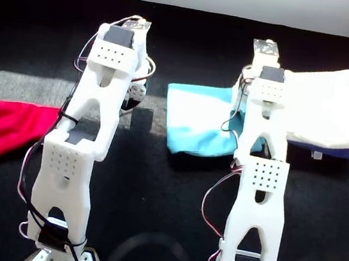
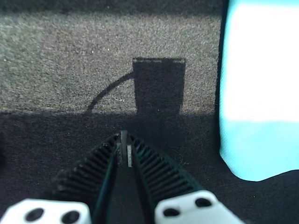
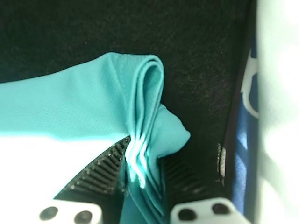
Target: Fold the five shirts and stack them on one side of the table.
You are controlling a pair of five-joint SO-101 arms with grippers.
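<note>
Teal shirt (image 1: 198,124): lies partly folded on the middle of the dark surface (image 1: 152,198), between the two arms, with one edge gathered up off the cloth.
Right gripper (image 3: 142,158): fingers clenched on a layered fold of the teal shirt's edge, with several plies pinched together. Gripping the whole bundle should let the fold travel as one piece rather than peeling open.
Left gripper (image 2: 124,147): fingers pressed together on nothing, low over bare surface just beside the teal shirt's other edge (probably parked there so it cannot snag the fabric).
Stack: a white shirt (image 1: 328,112) rests on a blue shirt (image 1: 339,151) at the right side of the surface, just beside the teal one. I judge this to be the chosen stacking side.
Red shirt (image 1: 4,129): a loose heap at the far left edge, well apart from the stack and apparently not yet folded.
Step in hand: likely finishing the teal fold or carrying it to the stack.
Progress: roughly midway. Whether more shirts lie under the white one, I cannot tell.
</note>
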